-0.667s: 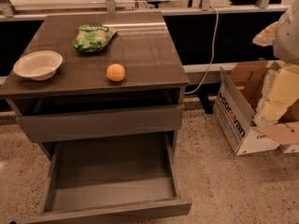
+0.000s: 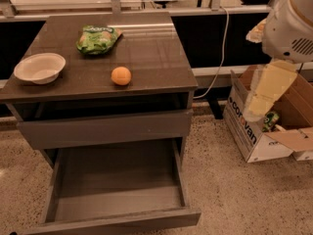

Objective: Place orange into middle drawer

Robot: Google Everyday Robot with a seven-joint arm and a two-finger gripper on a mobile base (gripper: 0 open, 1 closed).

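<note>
The orange (image 2: 121, 76) sits on the dark cabinet top (image 2: 151, 58), near its front edge and right of centre. Below, the middle drawer (image 2: 117, 185) is pulled wide open; its plain grey floor is bare. Above it, a grey drawer with a taller front (image 2: 105, 129) is nearly shut. My arm (image 2: 288, 28) is at the right edge of the view, well right of the cabinet, and its pale gripper (image 2: 266, 92) hangs over a cardboard box. The gripper itself is in view.
A white bowl (image 2: 39, 67) stands at the left of the cabinet top. A crinkled green snack bag (image 2: 98, 38) lies at the back. An open cardboard box (image 2: 254, 131) stands on the speckled floor to the right. A white cable (image 2: 222, 58) hangs behind the cabinet.
The arm at the right has shifted a little to the left. The orange, bowl, bag and drawers have not moved.
</note>
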